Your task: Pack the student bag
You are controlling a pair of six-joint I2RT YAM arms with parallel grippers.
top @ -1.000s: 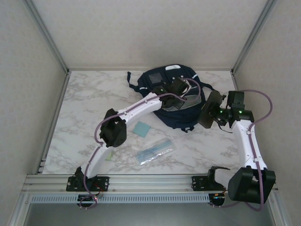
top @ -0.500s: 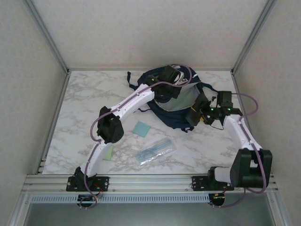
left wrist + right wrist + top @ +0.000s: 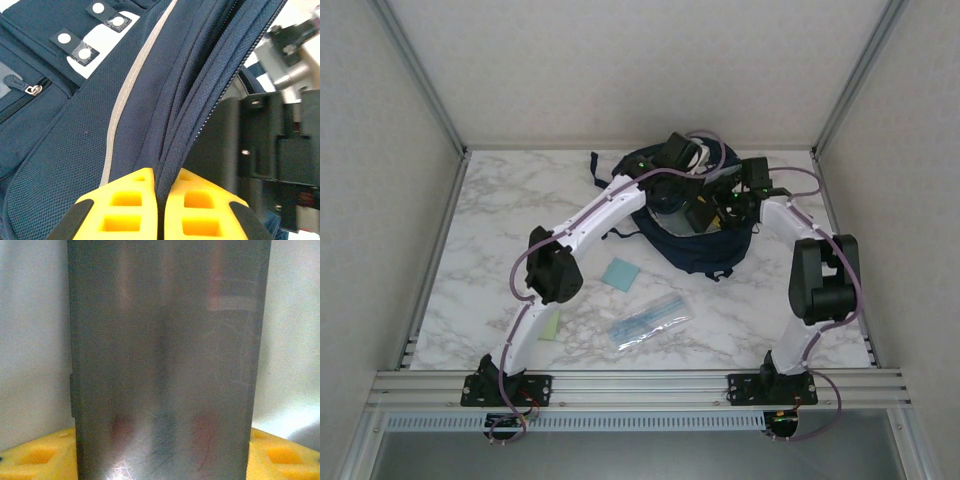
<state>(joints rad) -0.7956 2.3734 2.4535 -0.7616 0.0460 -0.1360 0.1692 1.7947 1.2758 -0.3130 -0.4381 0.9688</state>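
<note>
Navy student bag [image 3: 705,255] sits at the far middle of the bench [image 3: 500,220], its zip edge pinched tight in your left fingers [image 3: 125,197], your right fingers [image 3: 280,455] spread around a dark flat case [image 3: 165,365] at its mouth, while a teal pad [image 3: 621,273] and a clear packet [image 3: 650,320] lie unpacked.

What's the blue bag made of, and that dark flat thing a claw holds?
The student bag looks like woven synthetic fabric, matte navy: a fine weave and stitched zip tape show. The dark flat case seems hard plastic or coated metal, smooth, slightly glossy: fine scratches and reflections; I cannot tell which.
</note>
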